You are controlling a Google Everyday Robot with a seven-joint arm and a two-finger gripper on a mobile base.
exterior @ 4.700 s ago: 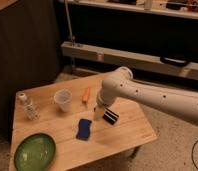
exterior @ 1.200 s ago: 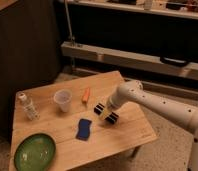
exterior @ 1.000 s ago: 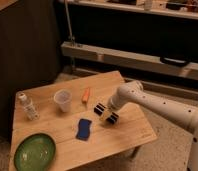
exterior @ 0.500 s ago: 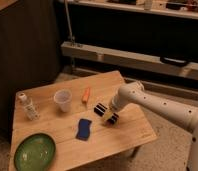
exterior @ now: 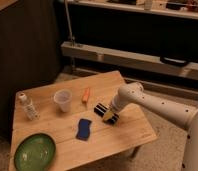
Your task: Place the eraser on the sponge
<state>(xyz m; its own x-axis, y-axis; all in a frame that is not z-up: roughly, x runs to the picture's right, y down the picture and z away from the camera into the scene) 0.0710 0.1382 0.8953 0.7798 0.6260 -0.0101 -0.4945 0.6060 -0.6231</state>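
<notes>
Wooden counter (exterior: 132,135), seen left to right: one small clear bottle (exterior: 26,105) at the far left, one round green plate (exterior: 34,152) near it on the near-left corner, one pale cup (exterior: 63,100) and one orange carrot (exterior: 86,95) toward the middle. Next comes one dark-blue sponge (exterior: 83,129), lying flat with nothing on top of it. Just to its right and a little farther back lies one black striped eraser (exterior: 99,109), apart from the sponge and low at the counter's surface. My one pincer (exterior: 110,115) is down over the eraser's middle, my pale arm reaching in from the right. Whether the pincer is clamped on the eraser or loose around it, I cannot tell. As I judge it, the job is not finished: the eraser is beside the sponge, not on it. What is left is a short carry to the left and nearer, ending with the eraser on the blue pad.
</notes>
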